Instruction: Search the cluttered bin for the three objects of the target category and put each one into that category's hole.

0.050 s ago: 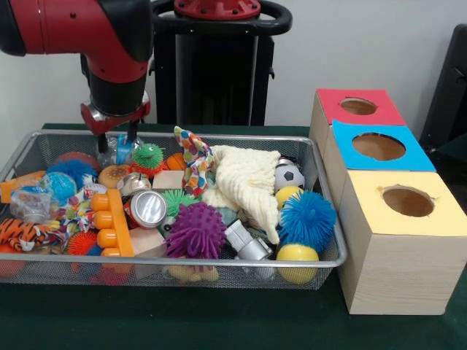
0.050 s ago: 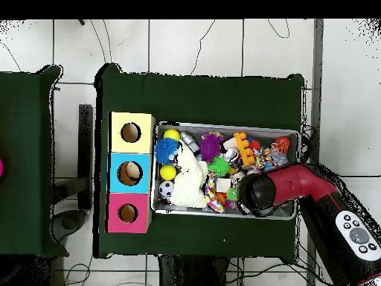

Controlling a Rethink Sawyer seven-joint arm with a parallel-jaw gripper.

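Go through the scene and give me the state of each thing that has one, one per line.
Gripper: lowered into the bin's far corner, jaws apart around a clear item.
Wire bin: full of clutter.
Red box: hole empty as far as visible.
Blue box: hole unobstructed.
Yellow box: hole unobstructed.
Cream cloth: crumpled over other items.
Soda can: lying on its side.

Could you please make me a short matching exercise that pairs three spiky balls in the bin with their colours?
Things, as placed in the front view:
1. spiky ball at the bin's near middle
2. spiky ball nearest the boxes
3. spiky ball beside the claw

Colours:
A. green
B. purple
C. blue

Pairs: 1-B, 2-C, 3-A
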